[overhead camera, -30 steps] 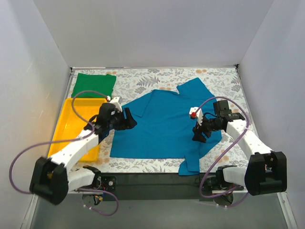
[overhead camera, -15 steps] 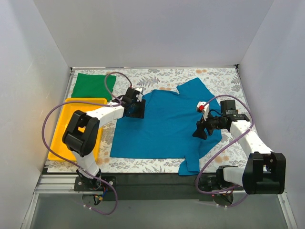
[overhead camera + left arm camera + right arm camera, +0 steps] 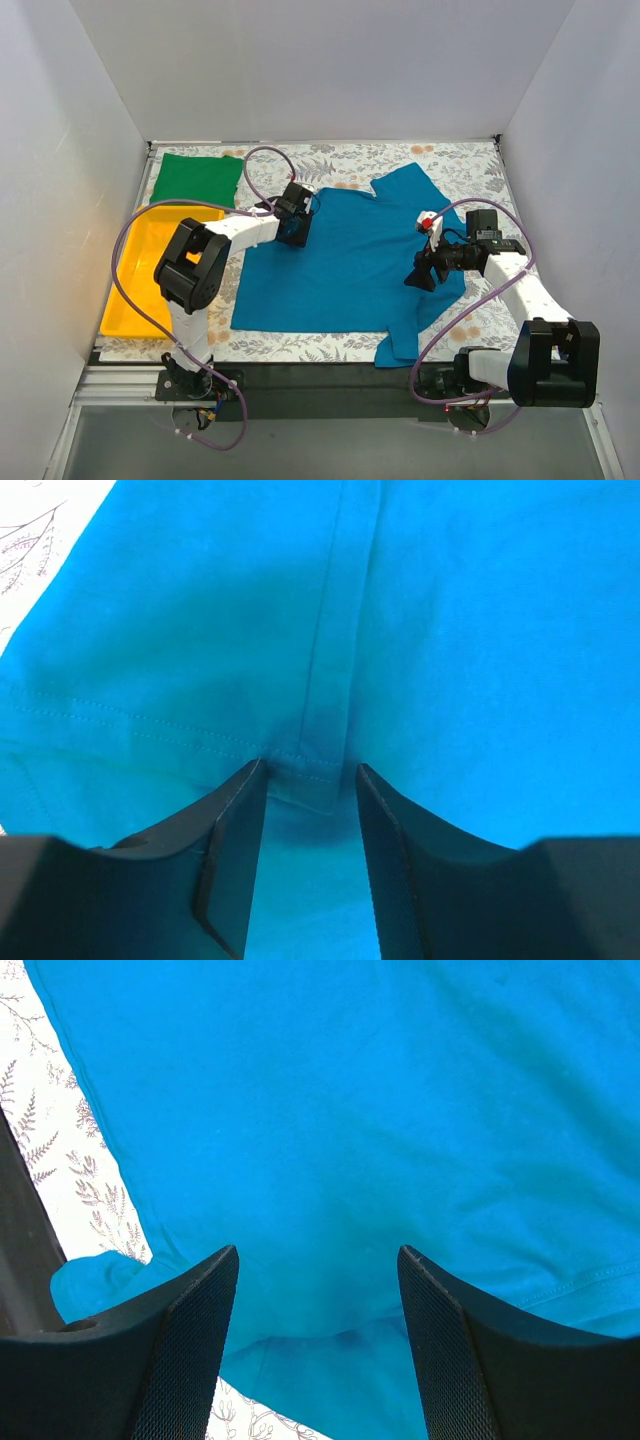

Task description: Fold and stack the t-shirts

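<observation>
The teal-blue t-shirt (image 3: 340,265) lies spread flat across the middle of the patterned table, with one sleeve folded under at the near right. The green t-shirt (image 3: 197,180) sits folded at the back left corner. My left gripper (image 3: 297,224) is down at the teal shirt's back left part. In the left wrist view its jaws (image 3: 310,770) stand narrowly apart, straddling a stitched hem and seam of the shirt (image 3: 330,680). My right gripper (image 3: 421,272) hovers over the shirt's right side. In the right wrist view it (image 3: 316,1252) is wide open above a fabric fold (image 3: 330,1340).
A yellow plastic tray (image 3: 145,270) lies along the left edge, in front of the green shirt. White walls close in the table on three sides. Purple cables loop from both arms. A black strip runs along the near edge.
My left arm has come down onto the teal shirt's back left part, and its jaws have narrowed. The right gripper shifted slightly and stayed open.
</observation>
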Robot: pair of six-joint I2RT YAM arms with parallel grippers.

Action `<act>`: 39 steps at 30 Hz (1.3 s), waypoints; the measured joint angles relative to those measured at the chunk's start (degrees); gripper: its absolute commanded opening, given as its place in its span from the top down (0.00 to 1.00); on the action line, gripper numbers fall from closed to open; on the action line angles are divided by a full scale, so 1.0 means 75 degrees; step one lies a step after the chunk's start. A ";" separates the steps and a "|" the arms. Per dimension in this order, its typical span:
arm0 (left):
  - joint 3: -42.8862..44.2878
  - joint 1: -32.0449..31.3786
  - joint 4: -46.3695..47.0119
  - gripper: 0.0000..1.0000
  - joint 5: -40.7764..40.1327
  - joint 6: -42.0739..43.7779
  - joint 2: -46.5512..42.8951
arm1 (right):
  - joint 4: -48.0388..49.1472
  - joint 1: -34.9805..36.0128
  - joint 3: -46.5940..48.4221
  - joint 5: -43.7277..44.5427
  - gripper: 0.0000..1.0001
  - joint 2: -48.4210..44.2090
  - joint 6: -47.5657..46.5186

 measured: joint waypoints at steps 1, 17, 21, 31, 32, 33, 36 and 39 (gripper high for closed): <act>0.0000 -0.0017 -0.0020 0.64 -0.0064 0.0020 0.0000 | 0.0000 0.0000 0.0000 -0.0003 0.28 0.0000 0.0000; 0.0189 -0.0146 -0.0146 1.00 -0.0705 0.0373 0.0003 | 0.0006 -0.0035 0.0000 -0.0058 0.28 0.0064 0.0029; 0.0647 -0.0050 -0.0233 1.00 -0.1093 0.0606 0.0090 | 0.0006 -0.0038 0.0000 -0.0061 0.28 0.0064 0.0029; 0.3896 0.1008 -0.0143 0.38 -0.2518 0.0915 0.1886 | 0.0006 -0.0175 -0.0009 -0.0169 0.29 0.0047 0.0026; 0.4042 0.1075 -0.0157 0.37 -0.2646 0.0889 0.1982 | 0.0003 -0.0233 -0.0015 -0.0172 0.28 0.0035 0.0026; 0.4068 0.1113 -0.0152 0.37 -0.2804 0.0842 0.1996 | 0.0000 -0.0297 -0.0020 -0.0172 0.28 0.0015 0.0026; 0.3911 0.1154 -0.0093 0.40 -0.3034 0.0697 0.1827 | 0.0003 -0.0382 -0.0020 -0.0172 0.28 -0.0017 0.0026; 0.3276 0.1172 0.0058 0.40 -0.2684 0.0673 0.1221 | 0.0003 -0.0385 -0.0020 -0.0175 0.28 -0.0017 0.0020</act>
